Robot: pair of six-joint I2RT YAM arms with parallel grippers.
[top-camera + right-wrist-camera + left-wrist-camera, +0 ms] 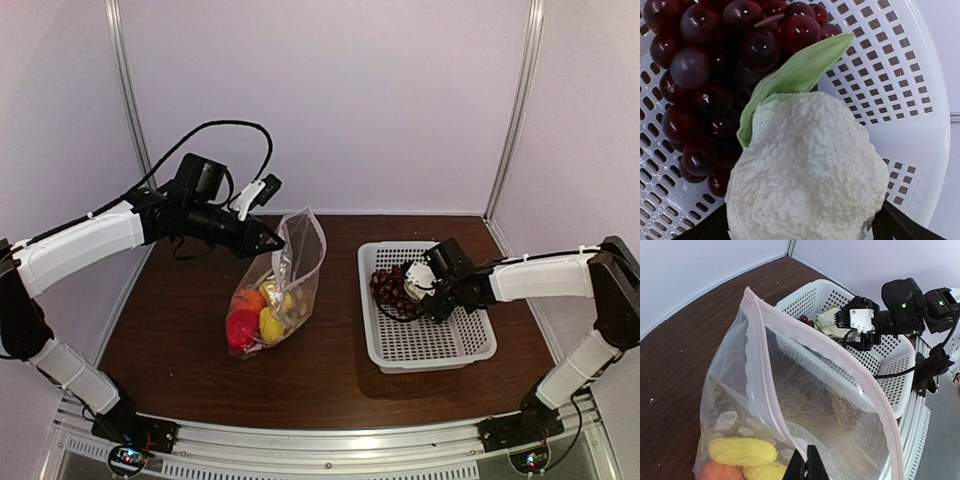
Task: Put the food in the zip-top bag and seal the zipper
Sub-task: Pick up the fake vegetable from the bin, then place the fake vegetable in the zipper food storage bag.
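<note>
The clear dotted zip-top bag (290,268) stands open at the table's middle. It holds yellow pieces (272,322), a red pepper (241,328) and an orange fruit (248,298). My left gripper (272,238) is shut on the bag's mouth edge and holds it up; the left wrist view shows its tips (807,466) pinching the whitish zipper strip (765,371). My right gripper (422,282) is in the white basket (440,345), closing on the white cauliflower (805,170) with its green leaf. Dark purple grapes (715,75) lie right beside it.
The white perforated basket (890,360) sits right of the bag, with a small gap between them. White booth walls close the back and sides. A metal rail runs along the near edge.
</note>
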